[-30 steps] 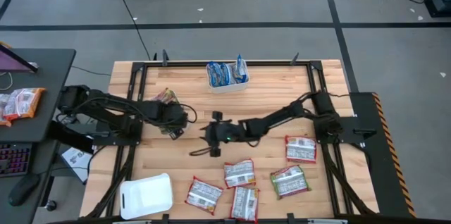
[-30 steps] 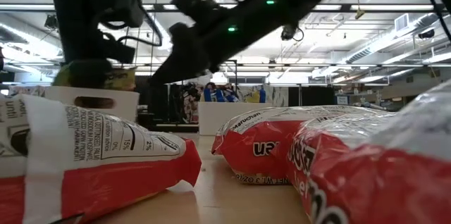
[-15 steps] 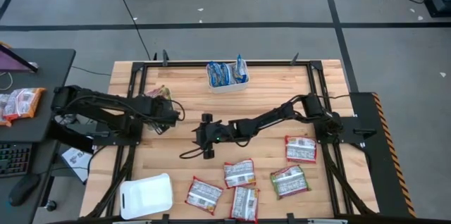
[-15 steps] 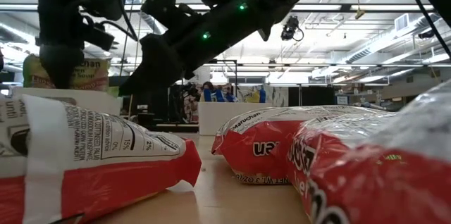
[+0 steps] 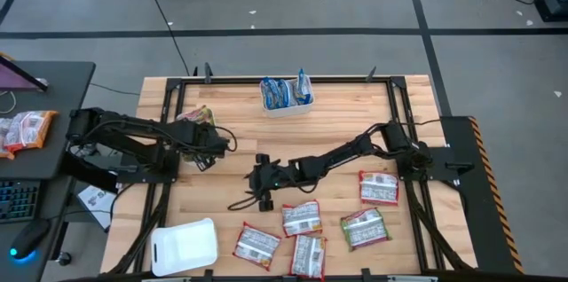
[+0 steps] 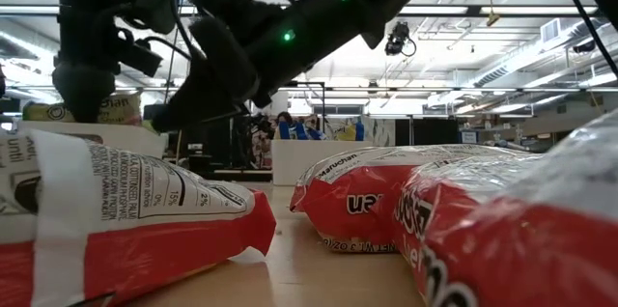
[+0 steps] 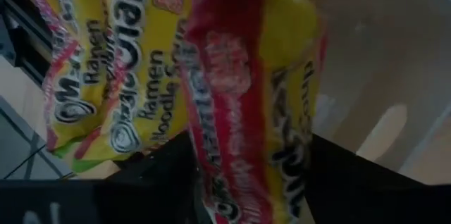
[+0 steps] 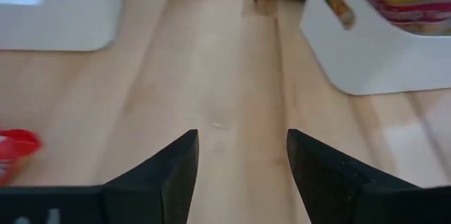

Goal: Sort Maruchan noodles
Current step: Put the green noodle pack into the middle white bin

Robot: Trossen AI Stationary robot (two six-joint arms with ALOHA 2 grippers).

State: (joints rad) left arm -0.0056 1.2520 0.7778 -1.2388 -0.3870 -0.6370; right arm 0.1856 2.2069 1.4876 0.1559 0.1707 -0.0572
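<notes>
Nearest us lie red packets (image 5: 300,218) on the table (image 5: 337,122). Beyond them the right gripper (image 8: 242,155) hovers with fingers (image 8: 165,171) parted over bare wood, nothing between them. Farther on, the left gripper (image 5: 211,143) hangs over a tray (image 7: 394,62); yellow packets (image 7: 134,62) lie just ahead of its fingers, whose state we cannot tell. Farthest, blue packets (image 5: 284,92) stand in another tray (image 5: 286,110).
</notes>
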